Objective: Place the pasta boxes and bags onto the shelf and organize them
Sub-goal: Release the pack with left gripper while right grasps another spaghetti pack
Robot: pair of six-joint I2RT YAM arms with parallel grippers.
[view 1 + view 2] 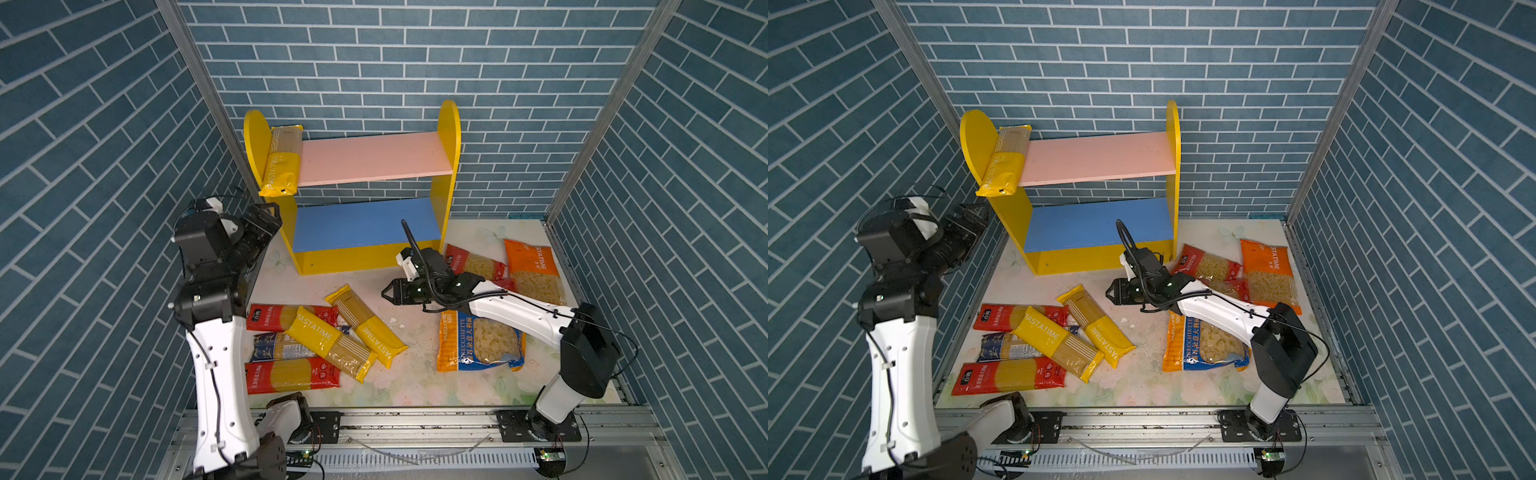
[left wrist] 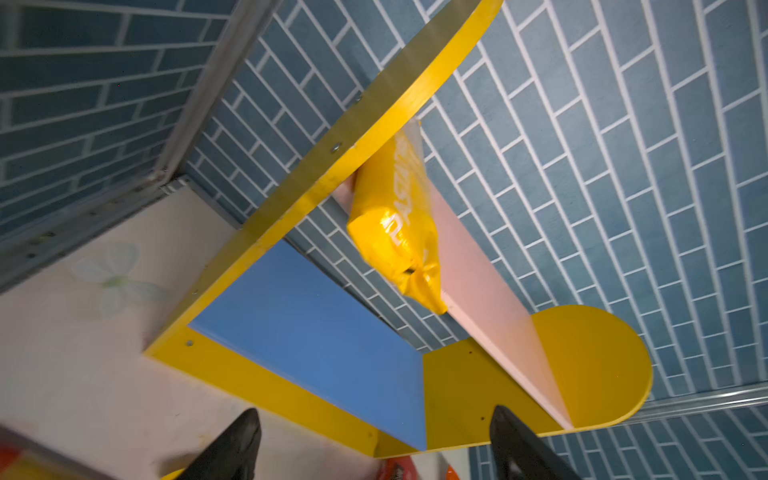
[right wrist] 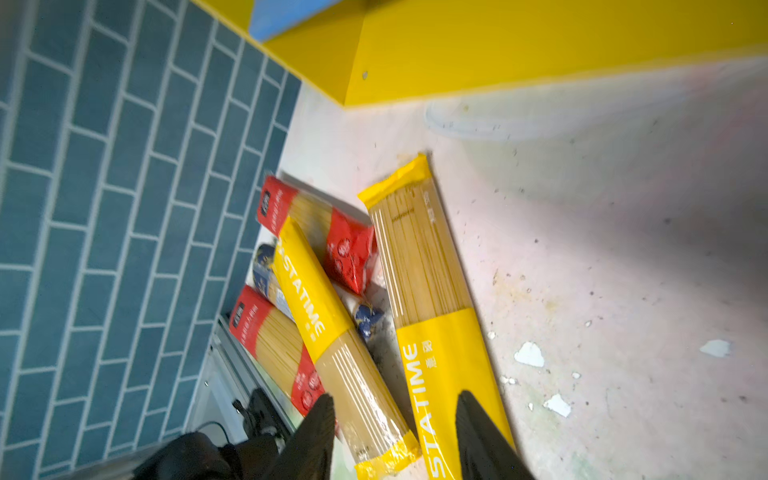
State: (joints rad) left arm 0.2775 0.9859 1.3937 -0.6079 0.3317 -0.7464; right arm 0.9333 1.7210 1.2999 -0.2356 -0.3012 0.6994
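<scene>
**Lining up the next grab**

We are hovering the right claw (image 1: 386,293), jaws apart, near the yellow spaghetti pack (image 1: 365,326) on the bench (image 1: 415,374), lower centre of a top view. We are judging it light, stiff, slippery: grip mid-length. The left claw (image 2: 374,415) is gaping, empty.

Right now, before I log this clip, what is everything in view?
shelf: one, yellow sides, pink and blue boards, by the back wall.
yellow PASTATIME spaghetti packs: three; one on the pink board against the left panel, two on the table, left.
red spaghetti packs: two, left pile.
dark blue spaghetti pack: one seen, under a yellow one.
red short-pasta bags: two, beside the shelf's right foot.
orange short-pasta bag: one, far right.
blue-orange short-pasta bag: one, front right.
left gripper: open, facing the shelf.
right gripper: open, over the table's middle.
</scene>
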